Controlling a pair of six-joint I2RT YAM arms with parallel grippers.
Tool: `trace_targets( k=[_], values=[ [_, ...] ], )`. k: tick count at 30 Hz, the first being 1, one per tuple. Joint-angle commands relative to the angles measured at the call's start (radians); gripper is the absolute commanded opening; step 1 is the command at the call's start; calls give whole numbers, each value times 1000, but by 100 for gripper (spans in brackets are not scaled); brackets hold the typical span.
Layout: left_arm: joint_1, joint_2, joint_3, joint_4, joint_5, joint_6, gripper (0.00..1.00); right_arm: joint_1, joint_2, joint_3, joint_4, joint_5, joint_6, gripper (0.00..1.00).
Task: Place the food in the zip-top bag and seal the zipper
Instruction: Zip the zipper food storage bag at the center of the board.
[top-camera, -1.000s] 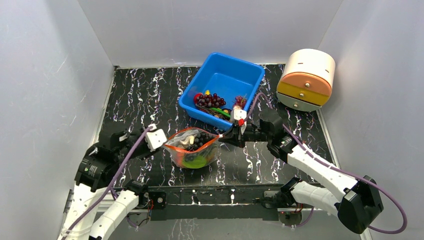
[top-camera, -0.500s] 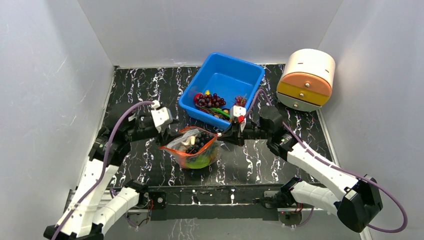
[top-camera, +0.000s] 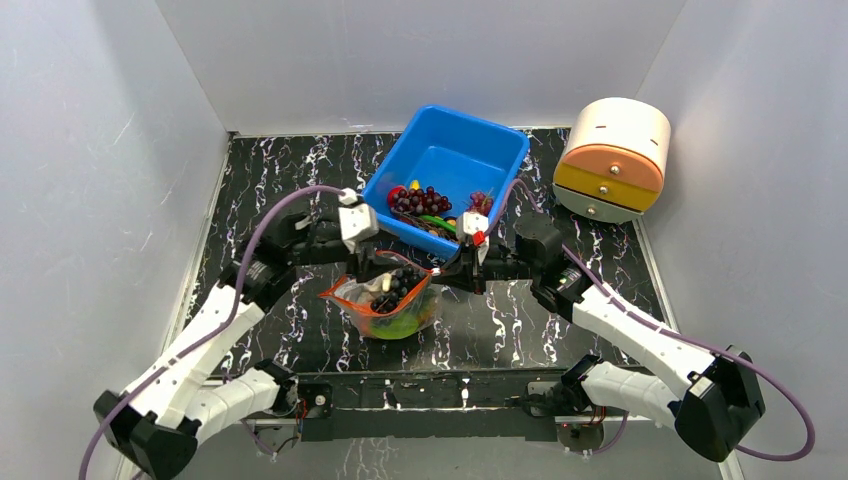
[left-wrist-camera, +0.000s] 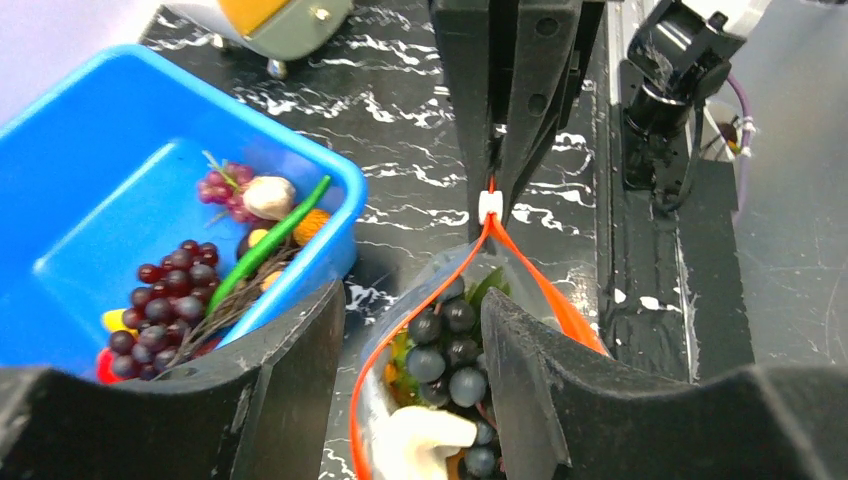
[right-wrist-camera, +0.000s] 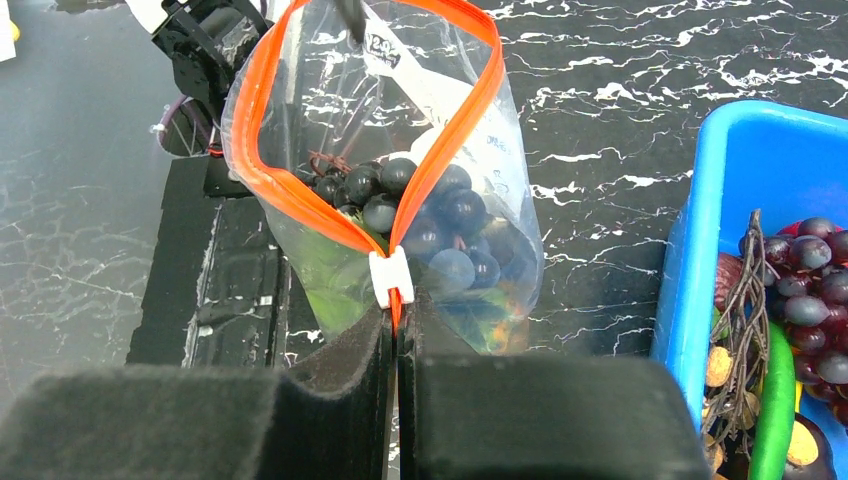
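Right wrist view has the bag (right-wrist-camera: 500, 200) standing with its mouth gaping. It sits on the table (top-camera: 280, 190) toward the middle of the near edge, just in front of the bin (top-camera: 455, 165).

The right gripper (right-wrist-camera: 397, 335) is pinched tight on the zipper (right-wrist-camera: 447, 150) at its end, right under the white slider (right-wrist-camera: 390, 277). The left gripper (left-wrist-camera: 410, 345) hangs over the other side of the mouth with its jaws moderately apart. It holds nothing, and the far lip passes between its fingers.

**Risks**
- Only one corner of the bag is pinned. A left finger catching the lip on its way to the slider could drag the bag over and spill the dark grapes (right-wrist-camera: 440, 235).
- A tug from the right arm could fold the mouth shut before more food goes in.
- Sliding the zipper with no counter-hold at the far end would likely just pull the whole bag along.
- Toy food lies in the bin, so sealing now would leave the job short.

**Counts**
- One bag, with one zipper and one slider.
- Two grippers.
- In the bag: one dark grape bunch, one white piece (left-wrist-camera: 420, 440) and one green piece (top-camera: 392, 323), with anything beneath them hidden.
- One bin, with two bunches I can separate, a dark red one (left-wrist-camera: 170, 285) and a smaller pink one (left-wrist-camera: 222, 187). The rest is too tangled to count.
- One round drawer unit (top-camera: 612, 158), at the far right corner.
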Motion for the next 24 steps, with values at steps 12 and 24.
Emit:
trace_targets(
  k=[12,24],
  values=[
    [-301,133,-27,161,-223,33,52,15,-8,15,114,28,39,0],
    [-321,158,-23,136,-223,86,32,19,-5,13,120,30,43,0]
  ],
)
